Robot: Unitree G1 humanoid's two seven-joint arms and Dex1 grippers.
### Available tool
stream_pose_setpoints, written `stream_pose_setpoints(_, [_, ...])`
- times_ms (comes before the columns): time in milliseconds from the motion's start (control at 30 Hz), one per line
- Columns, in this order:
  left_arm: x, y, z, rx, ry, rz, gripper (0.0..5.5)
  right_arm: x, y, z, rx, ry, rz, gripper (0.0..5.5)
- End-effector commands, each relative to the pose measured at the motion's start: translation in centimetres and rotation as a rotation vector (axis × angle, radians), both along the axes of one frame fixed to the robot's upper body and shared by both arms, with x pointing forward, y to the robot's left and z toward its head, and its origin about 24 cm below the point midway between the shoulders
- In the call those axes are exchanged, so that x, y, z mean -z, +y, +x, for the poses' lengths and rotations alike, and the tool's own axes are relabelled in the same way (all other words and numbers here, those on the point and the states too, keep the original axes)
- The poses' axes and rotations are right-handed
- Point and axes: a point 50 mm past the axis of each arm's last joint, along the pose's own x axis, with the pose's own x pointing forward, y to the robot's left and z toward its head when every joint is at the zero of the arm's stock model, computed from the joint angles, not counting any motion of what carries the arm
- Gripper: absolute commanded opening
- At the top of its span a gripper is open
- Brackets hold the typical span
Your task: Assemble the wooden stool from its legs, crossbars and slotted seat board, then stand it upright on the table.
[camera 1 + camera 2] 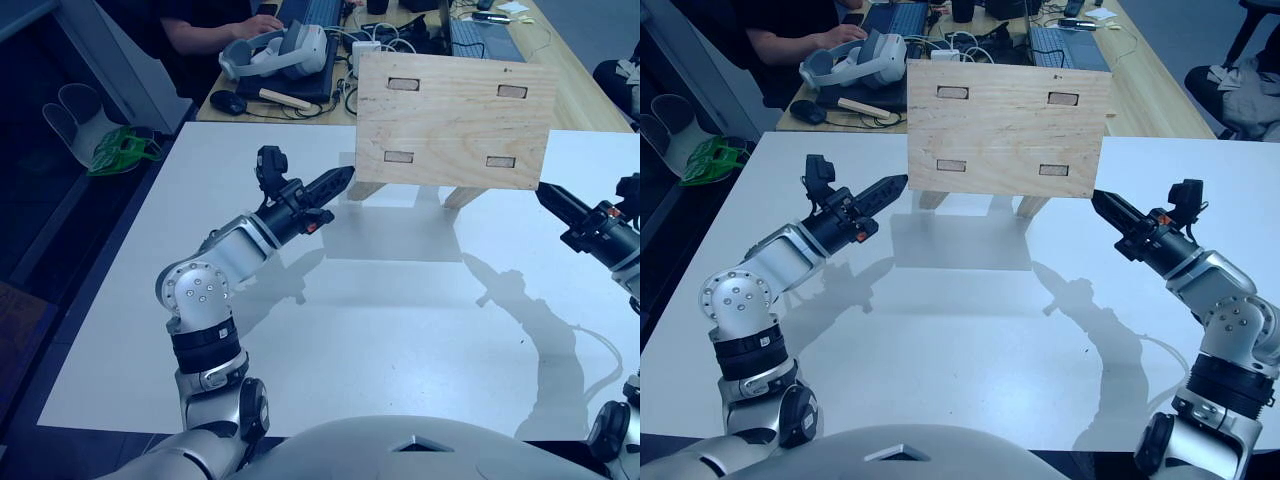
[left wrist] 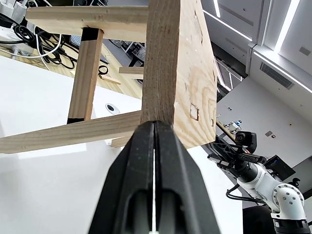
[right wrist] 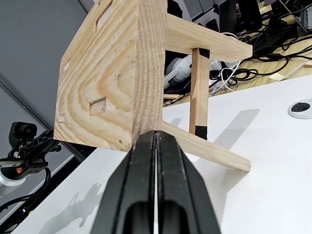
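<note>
1. The stool [image 1: 1005, 130] is assembled and held up on its side between the grippers, with the slotted seat board [image 1: 452, 120] facing the robot.
2. The left gripper [image 1: 345, 176] meets the board's left edge, its fingers pressed together on nothing.
3. The right gripper [image 1: 1100, 202] meets the board's right edge in the same way.
4. The wrist views add the legs [image 2: 86, 73] behind the board.
</note>
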Motion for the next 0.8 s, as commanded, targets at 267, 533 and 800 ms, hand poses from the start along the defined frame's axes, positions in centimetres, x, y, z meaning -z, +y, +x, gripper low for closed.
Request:
stream_pose_setpoints(267, [-1.59,-3.49,-0.54,0.198,-0.044,-0.086,0.02,-1.25,3.11,0.89,-0.165,-0.072,0.097,0.00])
stream_pose_setpoints(533, [-1.78,-3.46,-0.52,0.196,-0.049,-0.100,0.02,-1.32,3.18,0.97,-0.159,-0.077,0.109,0.00])
stream_pose_setpoints(800, [-1.93,-3.32,-0.44,0.190,-0.052,-0.121,0.02,-1.50,3.11,1.02,-0.151,-0.083,0.118,0.00])
